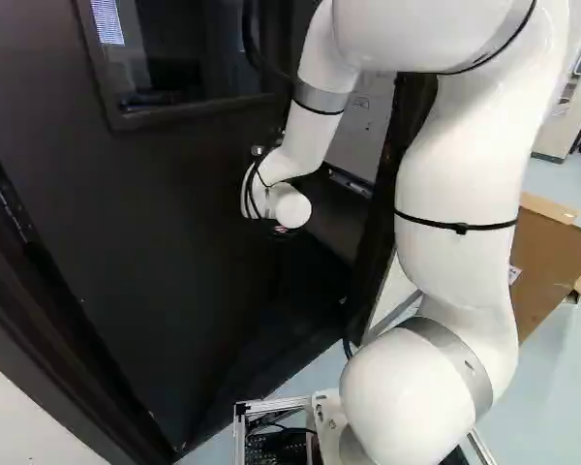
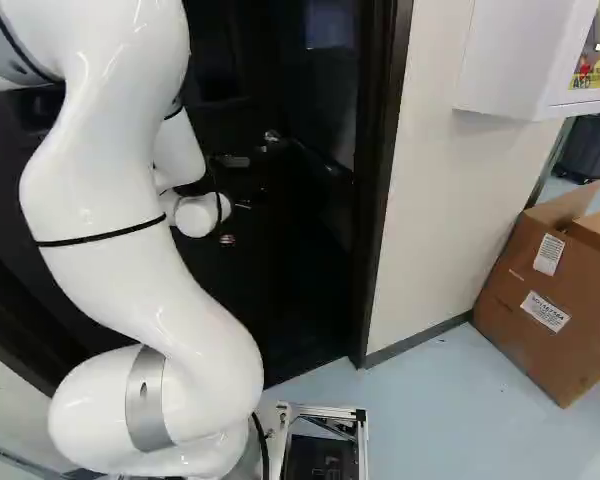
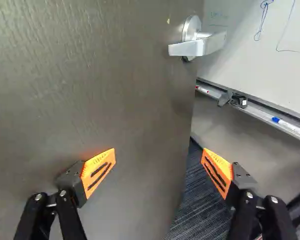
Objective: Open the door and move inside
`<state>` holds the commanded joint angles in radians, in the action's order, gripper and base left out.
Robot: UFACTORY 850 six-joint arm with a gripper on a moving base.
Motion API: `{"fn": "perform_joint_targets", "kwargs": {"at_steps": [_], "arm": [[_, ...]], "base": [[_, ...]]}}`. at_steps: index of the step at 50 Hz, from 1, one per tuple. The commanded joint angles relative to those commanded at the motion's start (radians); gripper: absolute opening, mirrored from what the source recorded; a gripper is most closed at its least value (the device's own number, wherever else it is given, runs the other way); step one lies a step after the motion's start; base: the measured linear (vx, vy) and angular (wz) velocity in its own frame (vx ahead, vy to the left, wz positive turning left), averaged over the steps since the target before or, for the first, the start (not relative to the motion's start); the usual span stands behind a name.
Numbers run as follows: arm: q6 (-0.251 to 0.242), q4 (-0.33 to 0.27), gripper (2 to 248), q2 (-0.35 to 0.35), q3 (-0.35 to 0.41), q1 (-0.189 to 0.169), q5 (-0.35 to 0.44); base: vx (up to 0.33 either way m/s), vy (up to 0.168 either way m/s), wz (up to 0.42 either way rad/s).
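In the right base view a small part of my gripper [image 2: 227, 240] shows at the arm's end, against the dark door. The wrist view has the gripper [image 3: 158, 156] open, its orange-padded fingers wide apart. One finger stands over the face of the door [image 3: 100, 90], the other past the door's free edge, so this edge lies between them without a grip. A silver lever handle [image 3: 192, 46] is ahead of the fingers, near that edge. The door [image 1: 126, 213] stands ajar, with dark carpet [image 3: 192, 205] visible through the gap.
Beyond the door edge are a whiteboard [image 3: 260, 55] and its marker tray [image 3: 260, 114]. The dark door frame [image 2: 378, 200] meets a pale wall [image 2: 435, 200]. A cardboard box [image 2: 550, 300] leans by this wall, below a white wall cabinet [image 2: 515, 60].
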<state>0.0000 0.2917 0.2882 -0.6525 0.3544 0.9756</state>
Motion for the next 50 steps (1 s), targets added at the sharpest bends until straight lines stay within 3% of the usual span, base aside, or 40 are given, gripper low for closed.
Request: {"fn": "perform_joint_targets", "kwargs": {"at_steps": [50], "arm": [[0.0,0.0,247,0.137,-0.169,0.115,0.0]], "base": [[0.0,0.0,0.0]]}}
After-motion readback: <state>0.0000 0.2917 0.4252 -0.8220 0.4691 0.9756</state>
